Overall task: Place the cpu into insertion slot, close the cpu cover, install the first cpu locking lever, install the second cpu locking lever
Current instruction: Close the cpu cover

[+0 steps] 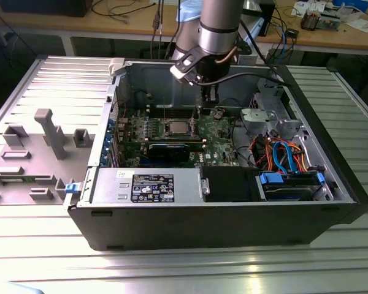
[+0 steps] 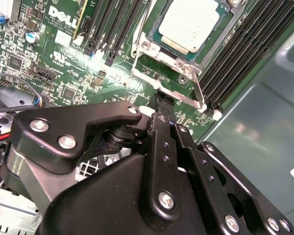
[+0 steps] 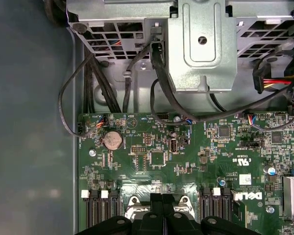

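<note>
On a ribbed metal desk (image 1: 184,269), one open computer case (image 1: 172,229): its single chip (image 2: 192,22) lies in the socket (image 2: 180,67) on the green board (image 2: 49,68), with one tool (image 2: 164,102), fingers together, at the socket's edge.

cpu (image 2: 190,22) cut by the picture's edge, insertion slot (image 3: 132,203) mostly hidden behind the pincer (image 3: 162,198) (first wrist view)

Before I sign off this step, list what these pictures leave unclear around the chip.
Chip: second wrist view, the picture's edge cuts off its far side.
Metal frame: same view, the gripper covers part of its near edge; locked or not, unclear.
Chip area: first wrist view, mostly hidden behind the gripper; exterior view, too small for detail.
</note>
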`<act>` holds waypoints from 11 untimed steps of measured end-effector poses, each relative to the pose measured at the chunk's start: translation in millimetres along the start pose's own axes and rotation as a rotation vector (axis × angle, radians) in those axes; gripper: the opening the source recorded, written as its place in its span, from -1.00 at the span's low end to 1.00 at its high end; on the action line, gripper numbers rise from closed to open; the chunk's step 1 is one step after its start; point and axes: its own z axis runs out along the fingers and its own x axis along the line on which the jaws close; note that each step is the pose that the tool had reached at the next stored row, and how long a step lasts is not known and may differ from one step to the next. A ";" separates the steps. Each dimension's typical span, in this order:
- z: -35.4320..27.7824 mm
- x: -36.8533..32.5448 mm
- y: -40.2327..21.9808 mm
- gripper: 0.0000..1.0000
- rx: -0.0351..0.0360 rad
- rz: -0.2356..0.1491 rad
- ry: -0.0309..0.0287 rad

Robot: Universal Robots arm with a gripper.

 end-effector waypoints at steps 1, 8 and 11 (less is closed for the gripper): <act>0.0 0.0 -0.2 -0.79 0.0000 0.000 0.0000; 0.0 0.0 -0.9 -0.79 0.0000 0.000 0.0000; 0.0 0.0 -2.4 -0.79 0.0000 0.000 0.0000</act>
